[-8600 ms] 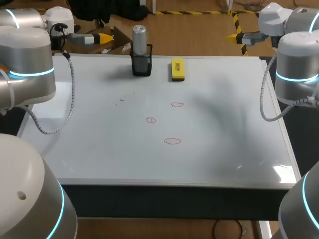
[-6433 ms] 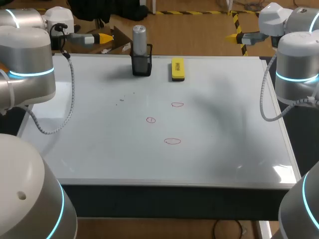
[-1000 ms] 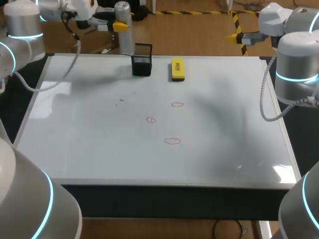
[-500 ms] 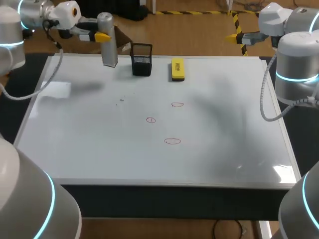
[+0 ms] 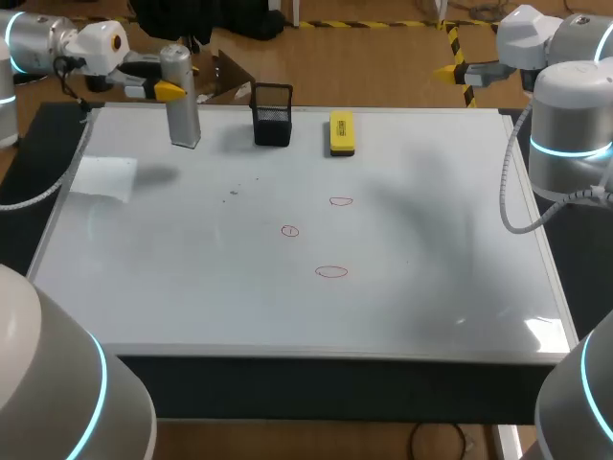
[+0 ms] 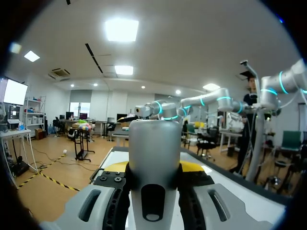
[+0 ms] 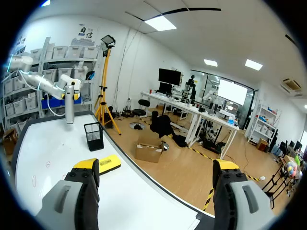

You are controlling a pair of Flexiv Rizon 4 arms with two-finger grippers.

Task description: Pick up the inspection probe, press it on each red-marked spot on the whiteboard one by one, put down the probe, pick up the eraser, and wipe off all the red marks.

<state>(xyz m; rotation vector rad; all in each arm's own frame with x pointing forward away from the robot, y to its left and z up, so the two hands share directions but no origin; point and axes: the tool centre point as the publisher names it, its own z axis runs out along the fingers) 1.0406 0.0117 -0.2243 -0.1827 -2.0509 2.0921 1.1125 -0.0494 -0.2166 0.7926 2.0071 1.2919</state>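
While the left end effector (image 5: 169, 90) hung over the far left part of the whiteboard (image 5: 192, 287), its fingers were clamped on the inspection probe (image 5: 180, 96), a silver cylinder held upright with its lower end well above the board. To the right of that end effector stood a black mesh holder (image 5: 271, 115), and beyond the holder lay the yellow eraser (image 5: 341, 132). Three red marks (image 5: 331, 271) sat on the middle of the board, well apart from both end effectors. The right end effector (image 5: 450, 70) was past the tabletop's far right edge with nothing in it.

From the left wrist, the end effector (image 6: 154, 172) gripped the probe (image 6: 154, 148) from both sides, its yellow fingertips (image 6: 192, 166) showing behind the cylinder.

From the right wrist, the end effector (image 7: 156, 165) had its fingers spread wide with nothing between them. The eraser (image 7: 108, 163) lay just ahead of one yellow fingertip (image 7: 86, 164), the holder (image 7: 93, 135) farther ahead, and the probe (image 7: 70, 108) farther still, held upright over the whiteboard (image 7: 48, 143). Two red marks (image 7: 48, 164) showed beside that finger.
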